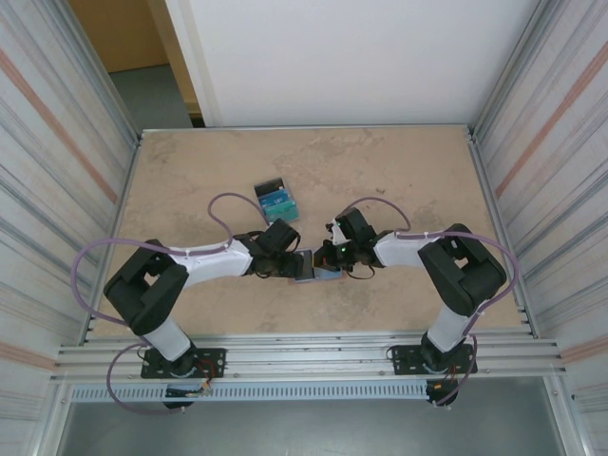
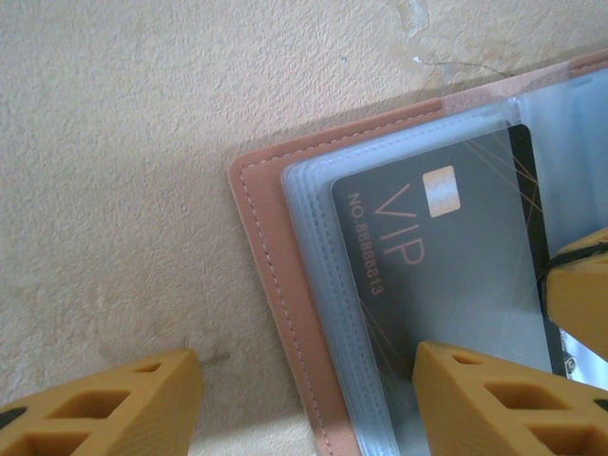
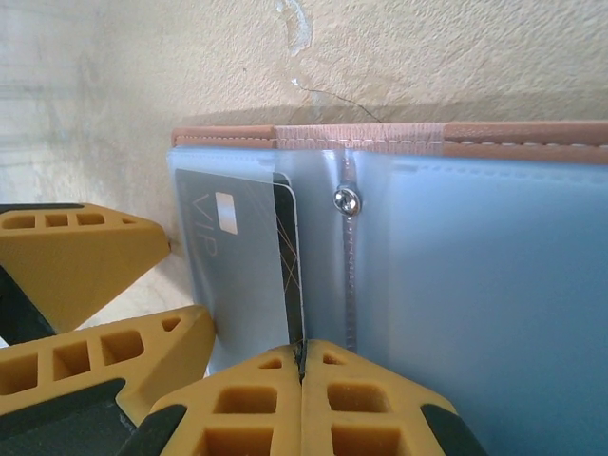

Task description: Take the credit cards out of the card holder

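Right end effector (image 3: pixel 302 372) pinches a dark credit card (image 3: pixel 237 285) printed "VIP NO 88888813" inside the open salmon-pink card holder (image 3: pixel 380 135); left end effector (image 2: pixel 304 404) gapes astride its stitched edge.

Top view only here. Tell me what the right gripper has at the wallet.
Observer: The right gripper is shut on the edge of a dark card.
Operator: Describe the card.
Observer: It sits in a clear sleeve of the wallet.
Operator: Report the left gripper.
Observer: The left gripper is open, one finger over the sleeve, the other over the table.
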Available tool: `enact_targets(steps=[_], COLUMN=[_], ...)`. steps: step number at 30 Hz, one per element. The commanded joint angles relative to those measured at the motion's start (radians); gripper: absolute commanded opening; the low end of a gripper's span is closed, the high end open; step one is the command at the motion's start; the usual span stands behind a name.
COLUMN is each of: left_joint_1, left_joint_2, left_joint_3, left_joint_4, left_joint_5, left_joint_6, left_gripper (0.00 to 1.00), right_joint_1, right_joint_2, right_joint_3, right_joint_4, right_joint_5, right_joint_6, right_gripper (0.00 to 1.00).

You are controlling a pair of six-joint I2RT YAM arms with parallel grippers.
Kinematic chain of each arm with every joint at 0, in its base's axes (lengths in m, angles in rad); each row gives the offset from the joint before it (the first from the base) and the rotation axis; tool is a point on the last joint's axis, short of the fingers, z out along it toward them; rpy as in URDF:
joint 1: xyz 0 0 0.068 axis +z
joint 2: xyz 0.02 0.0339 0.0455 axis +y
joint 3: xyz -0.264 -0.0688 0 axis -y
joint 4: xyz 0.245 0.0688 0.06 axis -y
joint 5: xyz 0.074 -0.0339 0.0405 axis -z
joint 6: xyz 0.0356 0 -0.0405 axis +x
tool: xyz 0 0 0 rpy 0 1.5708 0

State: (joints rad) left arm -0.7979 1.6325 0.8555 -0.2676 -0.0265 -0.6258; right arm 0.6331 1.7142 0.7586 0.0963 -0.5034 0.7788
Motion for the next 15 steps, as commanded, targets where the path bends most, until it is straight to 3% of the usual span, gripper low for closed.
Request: enact_targets(steps=[1, 8, 15], left_joint_1=[0.015, 0.029, 0.028], left_joint_2=[-0.035, -0.092, -0.054], left_joint_3=[-0.016, -0.024, -0.019], left_joint_4=[-0.072, -0.069, -0.027], left_joint_5=[-0.006, -0.016, 0.03], left_joint_6=[-0.005, -0.008, -0.002], left_gripper=[0.62, 0.67, 0.69], right_joint_1=[-0.012, -0.024, -0.023], right_joint_2=[-0.03, -0.056, -0.06], right_joint_3=[-0.024, -0.033, -0.018], right_joint_4=[-0.003, -0.035, -0.053], right_joint_5=[-0.02, 0.007, 0.012], right_joint_6=[0.02, 0.015, 0.01], right_gripper=[0.0, 0.0, 0.0])
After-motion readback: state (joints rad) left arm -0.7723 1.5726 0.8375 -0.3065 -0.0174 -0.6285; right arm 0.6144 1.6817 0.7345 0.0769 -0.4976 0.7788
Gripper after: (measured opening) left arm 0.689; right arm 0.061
